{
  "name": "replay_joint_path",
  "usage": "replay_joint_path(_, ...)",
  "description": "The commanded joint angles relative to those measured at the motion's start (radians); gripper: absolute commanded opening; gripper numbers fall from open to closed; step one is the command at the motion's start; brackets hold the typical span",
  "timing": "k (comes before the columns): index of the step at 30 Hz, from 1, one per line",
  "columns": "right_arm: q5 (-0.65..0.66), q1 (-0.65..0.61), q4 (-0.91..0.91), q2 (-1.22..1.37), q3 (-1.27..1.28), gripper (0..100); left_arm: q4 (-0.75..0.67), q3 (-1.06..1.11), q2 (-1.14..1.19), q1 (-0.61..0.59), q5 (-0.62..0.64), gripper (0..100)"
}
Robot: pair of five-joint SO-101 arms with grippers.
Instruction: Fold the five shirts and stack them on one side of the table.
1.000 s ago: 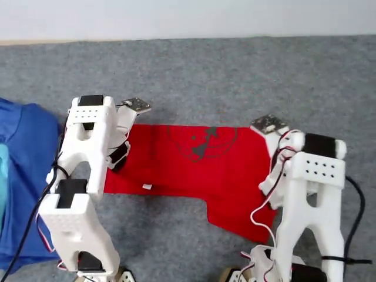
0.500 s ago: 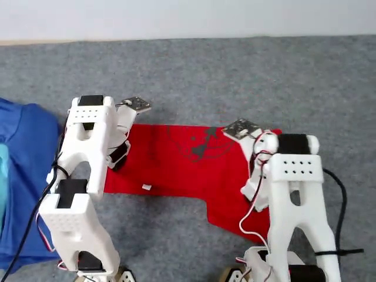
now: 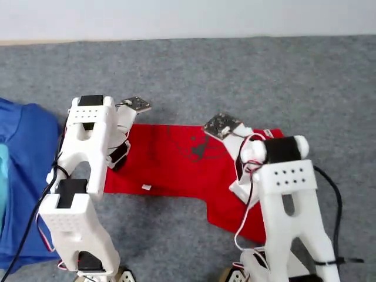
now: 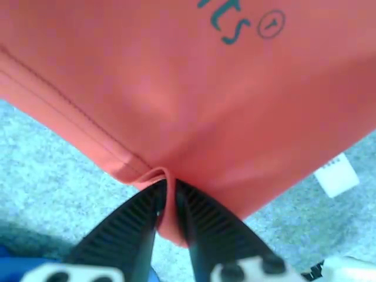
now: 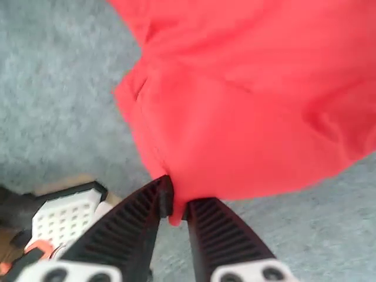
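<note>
A red shirt [image 3: 176,161] with a dark printed emblem lies across the middle of the grey table. My left gripper [image 4: 167,197] is shut on the red shirt [image 4: 194,100] at a hemmed corner, at the shirt's left edge in the high view [image 3: 120,154]. My right gripper [image 5: 174,205] is shut on a bunched fold of the red shirt [image 5: 247,106]. In the high view that arm [image 3: 276,170] stands over the shirt's right part, with the cloth lifted and drawn leftward under it.
A blue shirt [image 3: 23,176] with a light blue garment [image 3: 3,182] on it lies at the table's left edge. The grey carpet-like tabletop [image 3: 235,76] stretches behind the red shirt. A white tag [image 3: 147,187] shows on the shirt's near edge.
The right arm has swung left over the red shirt, carrying its right edge toward the middle. The left arm has kept still.
</note>
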Motion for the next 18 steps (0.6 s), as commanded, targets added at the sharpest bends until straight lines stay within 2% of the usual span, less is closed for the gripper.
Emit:
replay_joint_path(1, -0.006, -0.013, 0.045, -0.073, -0.069, 0.8, -0.017, -0.002, -0.005, -0.009, -0.005, 1)
replay_joint_path(6, -0.014, -0.107, 0.045, -0.110, -0.063, 0.8, -0.032, -0.001, -0.005, -0.006, -0.005, 1)
replay_joint_path(10, -0.127, -0.260, 0.044, -0.119, -0.115, 0.8, -0.032, -0.001, -0.003, -0.005, -0.005, 1)
replay_joint_path(12, -0.144, -0.311, 0.044, -0.110, -0.118, 0.8, -0.032, -0.001, -0.003, -0.006, -0.005, 1)
replay_joint_path(15, -0.144, -0.308, 0.044, -0.108, -0.101, 0.8, -0.032, -0.001, -0.003, -0.006, -0.005, 1)
replay_joint_path(18, -0.140, -0.246, 0.044, -0.111, -0.066, 0.8, -0.029, -0.001, -0.003, -0.008, -0.005, 1)
